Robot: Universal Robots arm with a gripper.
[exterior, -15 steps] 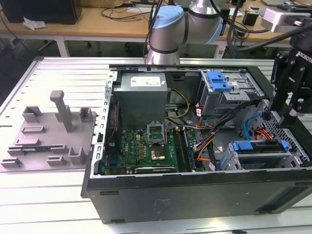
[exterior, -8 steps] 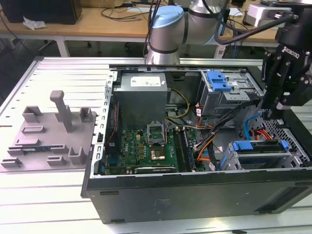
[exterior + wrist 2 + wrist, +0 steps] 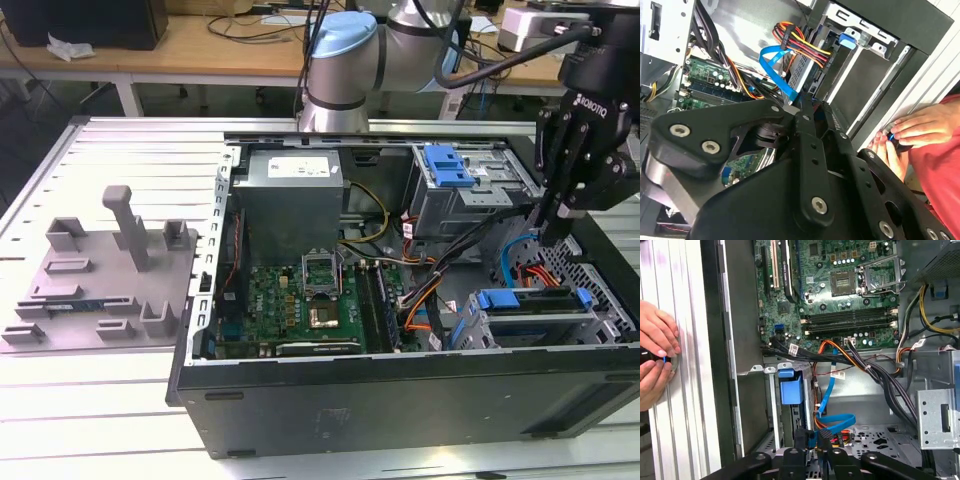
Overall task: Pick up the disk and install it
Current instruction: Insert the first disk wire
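The disk (image 3: 530,300) sits slotted in the drive cage (image 3: 600,320) at the exterior view's lower right, with its blue frame showing along the top. My black gripper (image 3: 556,228) hangs just above and behind that cage. Its fingers are partly open with nothing between them. In the second wrist view the gripper (image 3: 805,104) is beside a blue flat cable (image 3: 775,67). In the first wrist view the gripper (image 3: 812,437) is over the same cable (image 3: 837,420) and a bundle of orange and red wires.
The open computer case holds a motherboard (image 3: 300,300), a grey power supply (image 3: 290,190) and a second cage with a blue tab (image 3: 447,165). A person's hands (image 3: 657,360) rest on the ribbed table beside the case wall. A grey fixture (image 3: 110,270) lies at the exterior view's left.
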